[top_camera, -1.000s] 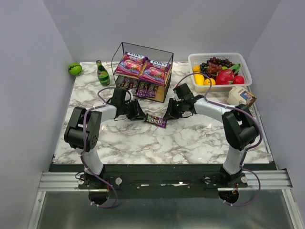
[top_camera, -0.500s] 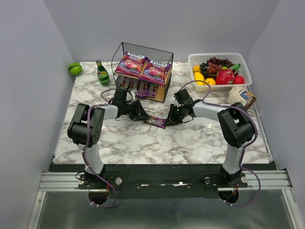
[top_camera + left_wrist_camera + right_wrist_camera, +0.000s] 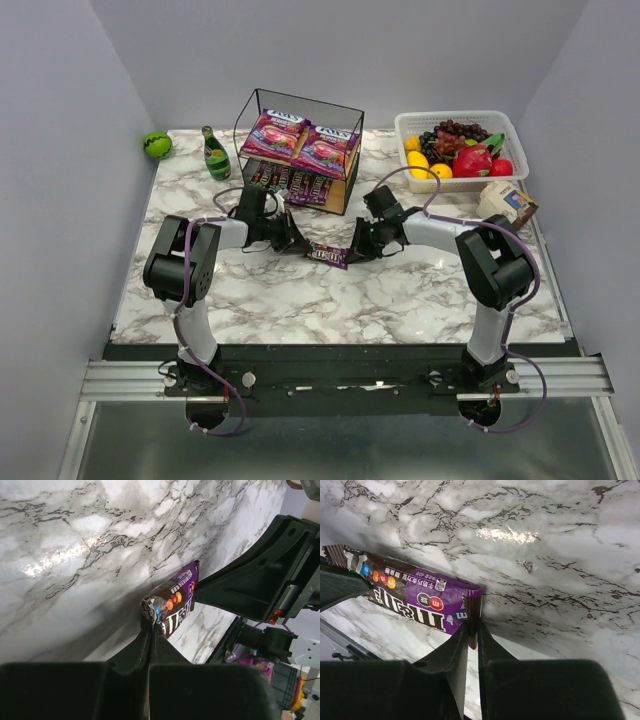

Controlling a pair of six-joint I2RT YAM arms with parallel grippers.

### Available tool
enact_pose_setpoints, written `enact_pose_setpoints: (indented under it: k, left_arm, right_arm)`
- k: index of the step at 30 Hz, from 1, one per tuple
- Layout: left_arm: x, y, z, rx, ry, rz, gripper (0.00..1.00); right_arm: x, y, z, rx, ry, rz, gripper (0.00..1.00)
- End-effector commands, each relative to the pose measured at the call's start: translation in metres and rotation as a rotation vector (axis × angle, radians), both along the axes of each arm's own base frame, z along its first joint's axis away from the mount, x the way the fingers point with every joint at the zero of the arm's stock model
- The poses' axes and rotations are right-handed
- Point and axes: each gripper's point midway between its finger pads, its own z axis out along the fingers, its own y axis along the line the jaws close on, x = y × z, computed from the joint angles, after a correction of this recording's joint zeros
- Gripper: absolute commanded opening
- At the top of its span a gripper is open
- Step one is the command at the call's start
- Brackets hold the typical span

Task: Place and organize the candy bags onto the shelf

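One dark purple-brown M&M's packet (image 3: 327,254) lies on the marble table in front of the shelf (image 3: 300,150). My left gripper (image 3: 298,244) is shut on its left crimped end; in the left wrist view the packet (image 3: 176,601) sticks out past the closed gripper (image 3: 150,625). My right gripper (image 3: 355,250) is shut on the right crimped end, and in the right wrist view the gripper (image 3: 473,630) pinches the packet (image 3: 415,597). Two pink-purple FOX'S bags (image 3: 275,133) (image 3: 325,151) lie on the shelf's upper board. Several M&M's packets (image 3: 292,183) lie on the lower board.
A green bottle (image 3: 215,155) stands left of the shelf, with a green ball (image 3: 156,144) at the far left corner. A white fruit basket (image 3: 404,130) stands at the back right, and a beige carton (image 3: 508,203) lies in front of it.
Both grippers have closed in on the packet from either side and now pinch its two ends. The packet has stayed about where it was.
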Motion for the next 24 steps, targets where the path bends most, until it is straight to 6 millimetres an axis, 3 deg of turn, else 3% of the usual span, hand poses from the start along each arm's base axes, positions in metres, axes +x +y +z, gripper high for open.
enact_pose_setpoints:
  k: [1, 7, 16, 24]
  left_arm:
    - [-0.002, -0.001, 0.006, -0.022, 0.013, -0.017, 0.00]
    - [0.006, 0.007, 0.017, -0.005, 0.005, 0.045, 0.00]
    - [0.032, 0.024, 0.074, -0.051, -0.111, 0.204, 0.00]
    - [0.047, 0.036, 0.102, -0.157, -0.145, 0.462, 0.00]
  right_arm:
    - [0.001, -0.020, -0.018, -0.125, -0.001, -0.027, 0.20]
    - [0.002, -0.029, 0.012, -0.124, -0.068, -0.077, 0.22]
    - [-0.002, -0.041, 0.095, -0.039, -0.230, -0.158, 0.36]
    - [-0.021, -0.056, 0.123, -0.007, -0.279, -0.206, 0.38]
